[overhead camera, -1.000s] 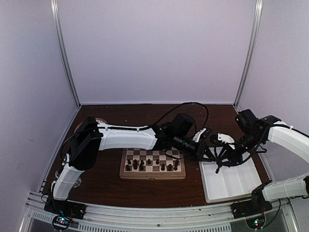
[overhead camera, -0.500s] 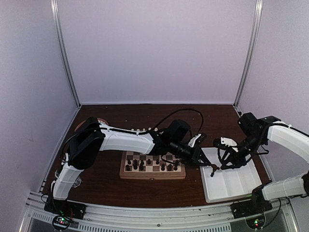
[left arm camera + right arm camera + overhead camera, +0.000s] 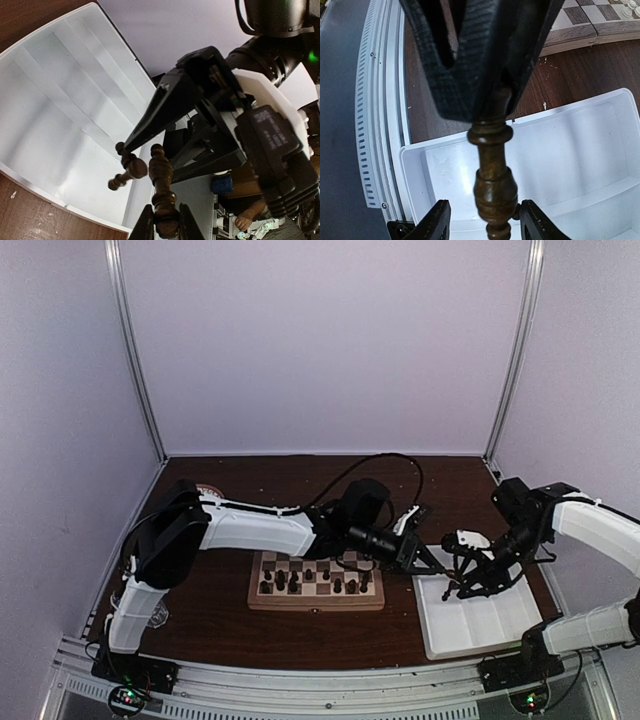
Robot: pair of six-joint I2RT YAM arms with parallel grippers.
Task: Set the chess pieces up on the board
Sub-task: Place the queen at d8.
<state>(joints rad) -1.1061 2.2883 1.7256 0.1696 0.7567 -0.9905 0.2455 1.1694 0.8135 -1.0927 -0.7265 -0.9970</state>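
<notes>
- From above, we see the left gripper [image 3: 436, 566] and the right gripper [image 3: 455, 583] meeting over the white plastic divided tray [image 3: 500, 625], just right of the checkered wooden chessboard [image 3: 300, 604].
- At the left wrist, closed jaws pinch one end of a dark brown turned wooden chess piece [image 3: 161, 180].
- At the right wrist, we see the fingers [image 3: 436, 222] standing wide apart on either side of that piece.

Two grippers crowd the air over the far-left corner of the white tray [image 3: 497, 625], the left gripper [image 3: 430, 562] clamped on a dark chess piece [image 3: 161, 186] that juts between the right gripper [image 3: 452, 580] and its parted fingers. The left arm [image 3: 255, 530] hangs along the far edge of the board [image 3: 256, 598]; dark chessmen [image 3: 293, 581] stand in its near rows. The tray's near compartments and the brown tabletop [image 3: 290, 480] behind the board lie open.
</notes>
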